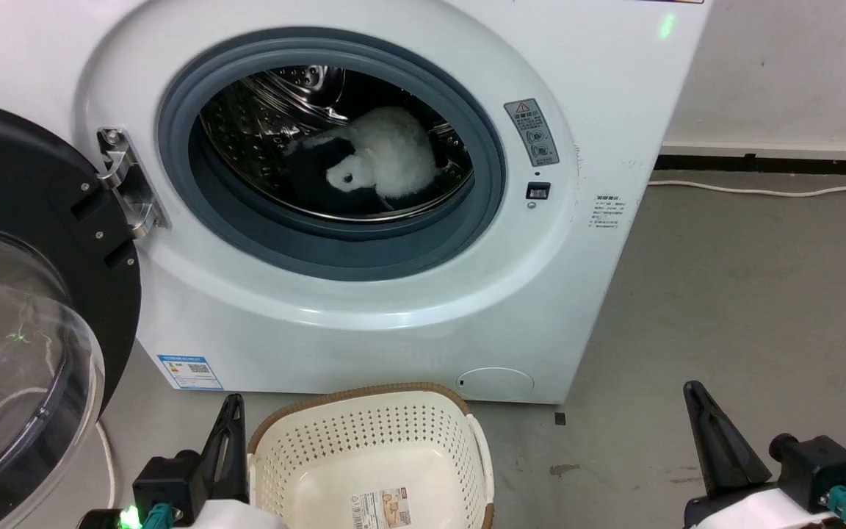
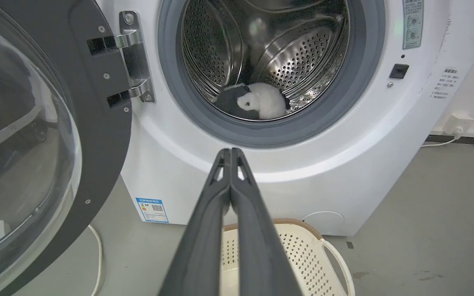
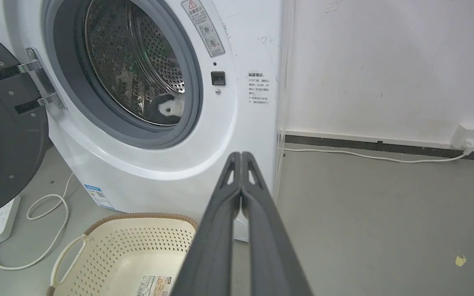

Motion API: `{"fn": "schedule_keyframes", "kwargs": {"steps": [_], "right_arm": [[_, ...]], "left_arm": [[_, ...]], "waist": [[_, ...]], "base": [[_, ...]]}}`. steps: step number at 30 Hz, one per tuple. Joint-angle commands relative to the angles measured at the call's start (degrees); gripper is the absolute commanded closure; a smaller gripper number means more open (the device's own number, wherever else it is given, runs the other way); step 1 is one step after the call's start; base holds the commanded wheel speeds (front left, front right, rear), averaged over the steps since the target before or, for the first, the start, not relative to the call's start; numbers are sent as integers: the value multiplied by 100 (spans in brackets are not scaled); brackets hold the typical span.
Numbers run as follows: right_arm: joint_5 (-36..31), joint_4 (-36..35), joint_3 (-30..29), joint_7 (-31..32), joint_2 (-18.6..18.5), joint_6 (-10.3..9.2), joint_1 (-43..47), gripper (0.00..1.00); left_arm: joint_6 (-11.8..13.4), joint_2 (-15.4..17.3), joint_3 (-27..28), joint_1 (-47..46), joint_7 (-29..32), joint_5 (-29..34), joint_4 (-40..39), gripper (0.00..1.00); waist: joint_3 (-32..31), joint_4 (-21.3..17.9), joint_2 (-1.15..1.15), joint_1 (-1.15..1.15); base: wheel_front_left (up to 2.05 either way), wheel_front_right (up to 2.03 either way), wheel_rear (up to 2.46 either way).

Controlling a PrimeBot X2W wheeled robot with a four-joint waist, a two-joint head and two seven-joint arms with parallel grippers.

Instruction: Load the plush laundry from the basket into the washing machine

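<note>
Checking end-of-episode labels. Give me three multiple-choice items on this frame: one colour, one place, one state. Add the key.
1. What colour is the rim of the basket?
A) blue B) brown C) black

2. Where is the plush laundry?
A) in the basket B) on the floor C) in the drum of the washing machine

3. How does the washer's door stand?
A) shut B) swung open C) removed

Key:
1 B: the woven-look band round the cream basket is brown.
2 C: the toy lies on the perforated steel behind the grey gasket, and the basket holds just a paper label.
3 B: the door hangs wide on its hinge, beside the opening.
</note>
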Motion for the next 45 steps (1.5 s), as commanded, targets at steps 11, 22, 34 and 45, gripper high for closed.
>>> {"fn": "schedule_keyframes", "kwargs": {"steps": [11,22,34,45], "right_arm": [[-195,-26,-52,145,75,-2,-156,100],[-345,-32,-90,274,121,-3,-209,100],[-509,-38,-131,416,172,-3,-267,100],[-646,-44,-166,533,215,-4,-316,100]], "left_arm": [[-55,-4,35,-162,158,138,-43,100],[-81,-5,60,-224,287,214,-62,100],[-108,-6,87,-291,428,297,-83,100],[-132,-7,110,-347,545,367,-101,100]], "waist": [[-26,4,0,0],[-50,7,0,0],[-77,10,0,0],[-99,13,0,0]], "base": [[0,0,0],[0,0,0],[0,0,0],[0,0,0]]}}
